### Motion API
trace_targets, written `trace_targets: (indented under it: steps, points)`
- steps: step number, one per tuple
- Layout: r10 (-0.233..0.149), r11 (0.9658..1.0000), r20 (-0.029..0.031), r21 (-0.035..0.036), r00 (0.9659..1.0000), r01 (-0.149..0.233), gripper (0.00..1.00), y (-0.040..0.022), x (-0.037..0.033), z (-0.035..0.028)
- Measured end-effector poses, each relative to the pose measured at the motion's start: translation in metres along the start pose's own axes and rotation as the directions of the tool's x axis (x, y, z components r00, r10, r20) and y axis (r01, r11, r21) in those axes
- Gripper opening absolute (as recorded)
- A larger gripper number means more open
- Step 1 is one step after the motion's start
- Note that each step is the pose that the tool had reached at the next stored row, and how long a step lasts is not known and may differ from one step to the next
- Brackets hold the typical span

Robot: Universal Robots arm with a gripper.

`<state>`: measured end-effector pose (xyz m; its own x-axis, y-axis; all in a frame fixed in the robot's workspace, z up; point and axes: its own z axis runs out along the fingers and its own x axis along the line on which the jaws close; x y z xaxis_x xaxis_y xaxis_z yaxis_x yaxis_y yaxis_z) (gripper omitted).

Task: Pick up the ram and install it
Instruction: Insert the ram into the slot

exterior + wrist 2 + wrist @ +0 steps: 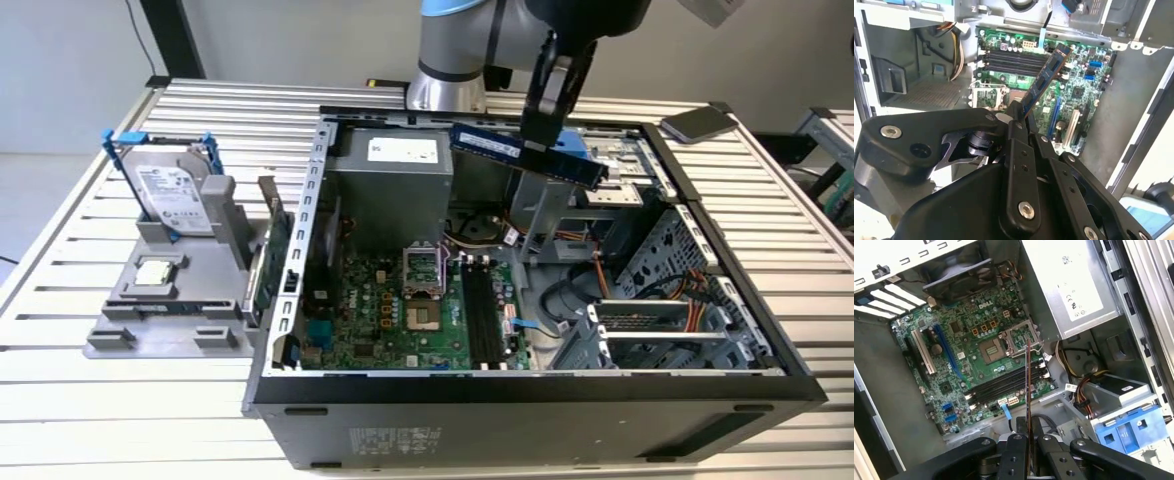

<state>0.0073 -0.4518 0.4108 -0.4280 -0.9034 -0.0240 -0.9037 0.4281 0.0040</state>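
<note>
The ram (527, 155) is a long dark stick with a pale label, held in the air above the back of the open computer case (534, 385), tilted down toward the exterior view's right. My gripper (541, 140) is shut on it near its middle. In the second wrist view the ram (1046, 82) sticks out from the gripper (1021, 120) over the green motherboard (1079, 90). The first wrist view shows the ram (1028, 390) edge-on in the gripper (1028, 442), well above the black memory slots (1004, 385). The slots (487, 320) lie near the case's front.
A grey power supply (387, 175) fills the case's back left part. A drive cage with blue plastic (1129, 432) and cable bundles (1081, 390) sit beside the slots. Left of the case, a hard drive (174, 195) stands in a grey holder beside a green card (274, 260).
</note>
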Motion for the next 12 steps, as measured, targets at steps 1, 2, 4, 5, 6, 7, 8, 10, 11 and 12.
trace_targets:
  steps: [1,2,4,5,6,7,8,10,11,12]
  points:
    - [0.009,1.0000,0.0000,0.0002,1.0000,-0.009,0.00,0.0000,0.0000,-0.0001]
    - [0.019,0.9998,0.0003,0.0005,0.9998,-0.019,0.00,0.0000,0.0000,0.0000]
    - [0.042,0.9991,0.0002,0.0010,0.9991,-0.042,0.00,0.0000,0.0000,-0.0001]
    - [0.055,0.9985,0.0002,0.0014,0.9985,-0.055,0.00,0.0000,0.0000,-0.0001]
    - [0.070,0.9976,0.0004,0.0017,0.9976,-0.070,0.00,0.0000,0.0000,-0.0001]
    - [0.083,0.9965,0.0004,0.0020,0.9965,-0.083,0.00,0.0000,0.0000,-0.0001]
    - [0.098,0.9952,0.0003,0.0024,0.9952,-0.098,0.00,0.0000,0.0000,-0.0002]
    - [0.131,0.9913,0.0007,0.0032,0.9913,-0.131,0.00,0.0000,0.0000,-0.0002]
    - [0.148,0.9889,0.0008,0.0036,0.9889,-0.148,0.00,0.0000,0.0000,-0.0002]
    - [0.165,0.9863,0.0009,0.0039,0.9863,-0.165,0.00,0.0000,0.0000,-0.0002]
